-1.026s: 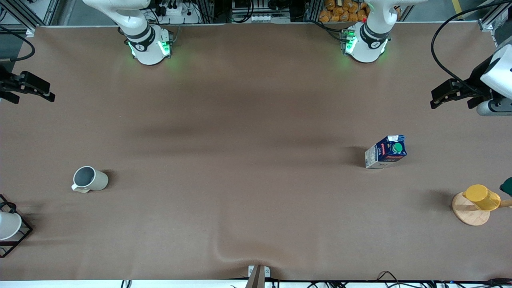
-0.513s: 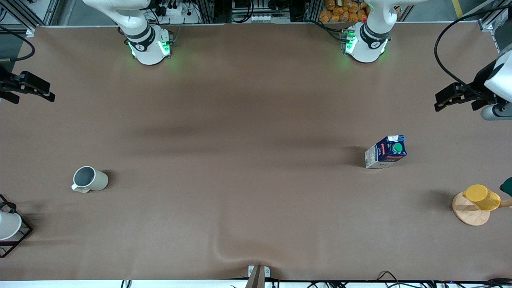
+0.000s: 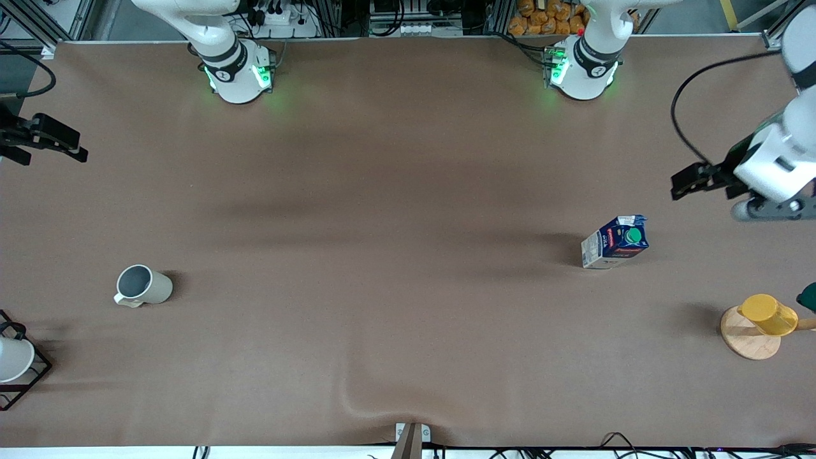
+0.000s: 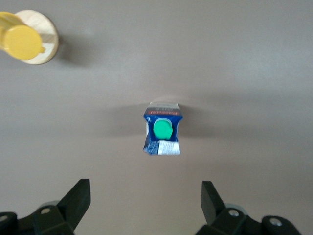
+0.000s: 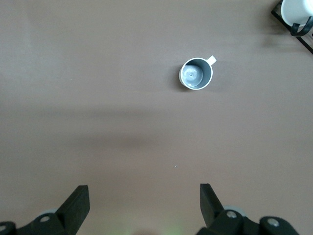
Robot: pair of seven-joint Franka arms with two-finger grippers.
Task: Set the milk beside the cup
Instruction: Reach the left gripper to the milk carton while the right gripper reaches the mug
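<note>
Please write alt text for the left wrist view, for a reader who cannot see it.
A small blue milk carton with a green cap stands on the brown table, ahead of the open left gripper. A yellow cup rests on a round wooden stand near the corner.

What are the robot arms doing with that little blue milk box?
Nothing is being held yet. The left gripper hangs open in the air near the left arm's end of the table, still well above the milk and not touching it. The milk stands upright by itself. The cup it belongs beside sits at the right arm's end of the table. The right gripper waits there, open too.
</note>
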